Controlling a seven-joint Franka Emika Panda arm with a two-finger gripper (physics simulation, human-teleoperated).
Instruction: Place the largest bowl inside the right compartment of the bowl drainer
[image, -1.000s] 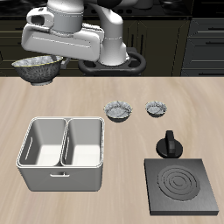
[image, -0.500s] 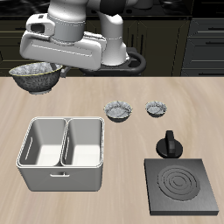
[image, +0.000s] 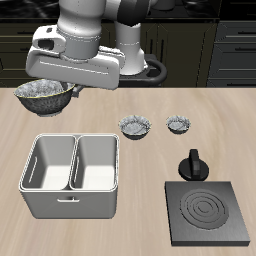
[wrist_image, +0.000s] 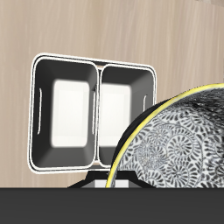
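My gripper is shut on the largest bowl, speckled silver-grey inside with a smooth rim. It holds the bowl in the air, behind the bowl drainer and beyond its left-hand well. The right compartment is empty, as is the well beside it. In the wrist view the bowl fills much of the picture and overlaps the drainer's corner. The right compartment is the well farther from the bowl. The fingertips are hidden by the bowl.
Two smaller speckled bowls sit on the table behind the drainer. A dark stove plate lies near the front edge, with a black knob behind it. Dark cabinets stand behind the table.
The gripper has come down with the bowl and moved toward the table's front, closer to the drainer. The bowl stays gripped. Nothing on the table has moved.
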